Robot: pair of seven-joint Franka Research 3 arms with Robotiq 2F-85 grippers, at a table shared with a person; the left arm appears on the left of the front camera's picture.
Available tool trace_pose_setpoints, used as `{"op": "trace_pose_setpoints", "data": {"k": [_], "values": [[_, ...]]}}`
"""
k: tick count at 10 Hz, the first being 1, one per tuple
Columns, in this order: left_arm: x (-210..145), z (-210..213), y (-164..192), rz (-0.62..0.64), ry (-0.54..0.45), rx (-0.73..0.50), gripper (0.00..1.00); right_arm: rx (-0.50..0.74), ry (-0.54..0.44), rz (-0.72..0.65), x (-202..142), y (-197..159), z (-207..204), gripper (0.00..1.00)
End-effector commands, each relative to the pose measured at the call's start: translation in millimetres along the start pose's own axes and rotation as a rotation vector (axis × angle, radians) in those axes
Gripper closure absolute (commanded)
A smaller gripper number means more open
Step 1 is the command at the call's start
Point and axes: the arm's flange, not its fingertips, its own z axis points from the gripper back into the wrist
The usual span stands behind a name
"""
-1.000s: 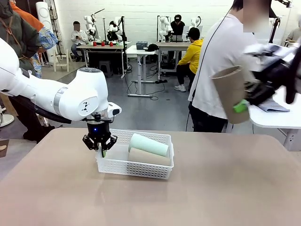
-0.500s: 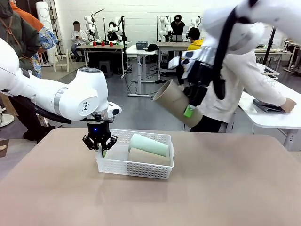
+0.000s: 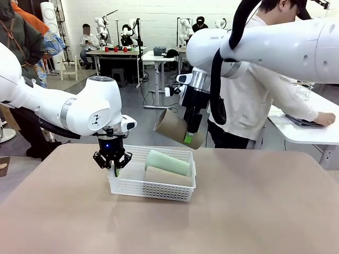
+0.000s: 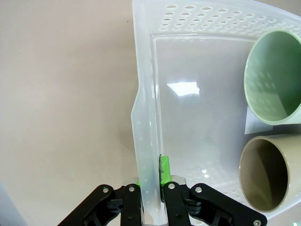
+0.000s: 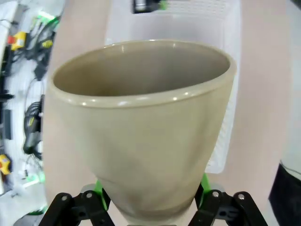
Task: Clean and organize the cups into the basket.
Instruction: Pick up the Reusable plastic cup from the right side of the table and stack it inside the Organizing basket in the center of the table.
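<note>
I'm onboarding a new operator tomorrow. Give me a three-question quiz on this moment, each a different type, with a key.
1. True or false: the left pincer is shut on the basket wall.
2. How many cups lie inside the basket?
3. Multiple choice: the tan cup in the right pincer is
A. standing on the table
B. held in the air above the basket's far side
C. in the person's hand

Key:
1. True.
2. Two: a mint green cup and a tan one, lying side by side.
3. B.
</note>
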Motion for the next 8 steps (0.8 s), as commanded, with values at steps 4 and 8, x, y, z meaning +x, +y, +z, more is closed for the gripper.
{"op": "trace_pose_setpoints", "data": {"k": [4,8], "values": [[1,3,0,0.001,-0.007,-0.002,1.0,-0.118,0.106,-0.054,8,8,-52,0.19],[1,3,0,0.001,-0.007,-0.002,1.0,-0.093,0.135,-0.025,25,6,-71,0.19]]}}
